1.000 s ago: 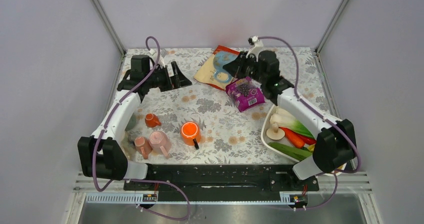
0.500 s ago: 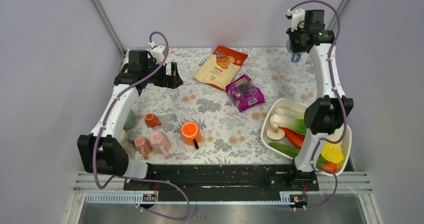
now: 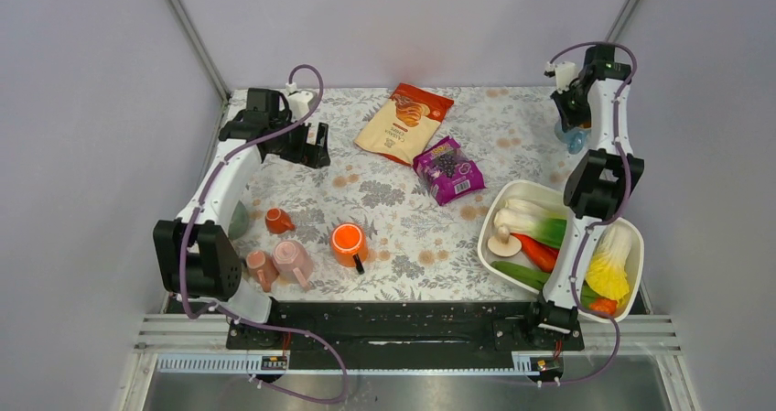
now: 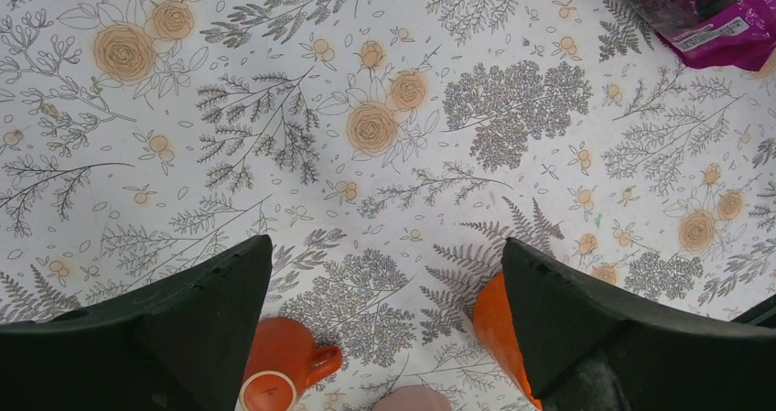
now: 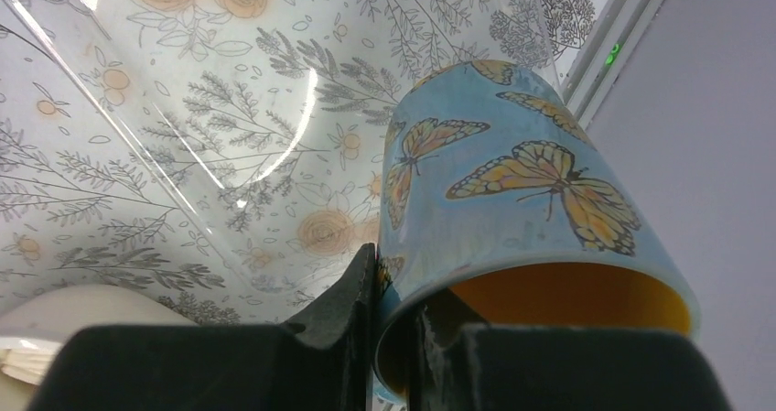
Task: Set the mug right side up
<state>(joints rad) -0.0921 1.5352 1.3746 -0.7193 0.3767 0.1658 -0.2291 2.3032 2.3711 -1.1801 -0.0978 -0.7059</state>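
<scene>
The right gripper (image 5: 393, 324) pinches the rim of the butterfly mug (image 5: 512, 214) at the far right corner, the left gripper (image 4: 384, 324) hanging spread near the far left corner.

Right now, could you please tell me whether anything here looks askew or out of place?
Yes: the blue butterfly-print mug hangs tilted over the floral table, far right, pinched by its rim in the right gripper.

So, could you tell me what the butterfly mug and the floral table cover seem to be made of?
The butterfly mug looks like glazed ceramic: thick rim, soft sheen, printed butterflies. The table cover is probably glossy plastic or oilcloth: bright glare streaks and creases cross its print.
</scene>
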